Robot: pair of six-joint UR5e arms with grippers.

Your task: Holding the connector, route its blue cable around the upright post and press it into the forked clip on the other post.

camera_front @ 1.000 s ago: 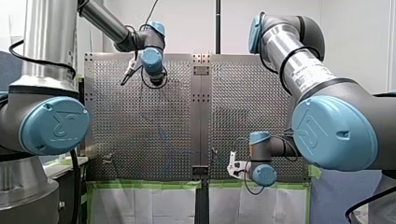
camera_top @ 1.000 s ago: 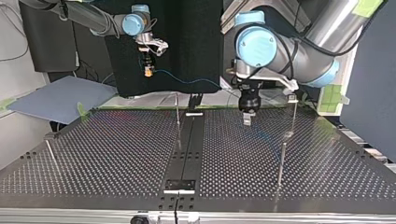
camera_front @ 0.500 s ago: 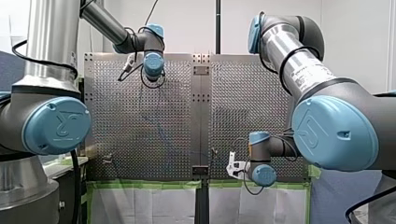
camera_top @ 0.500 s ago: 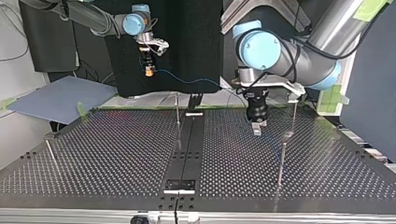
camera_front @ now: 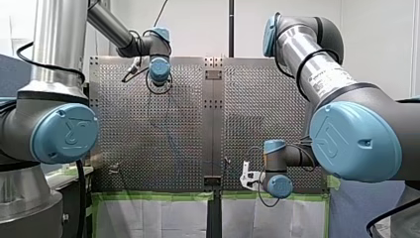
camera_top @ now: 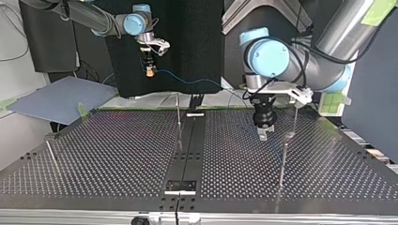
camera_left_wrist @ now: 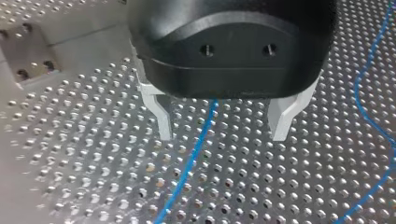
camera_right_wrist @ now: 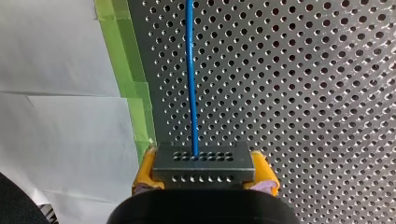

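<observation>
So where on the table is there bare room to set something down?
Bare: the table's half at the top view's left, between the leaning post and the centre strip. Crowded: around my left gripper, where the blue cable runs beside two tall posts.

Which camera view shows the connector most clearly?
The right wrist view: the connector sits close, clamped between my right pincer's yellow pads, blue cable leaving it. The top view shows it tiny; the front and left wrist views do not show it.
</observation>
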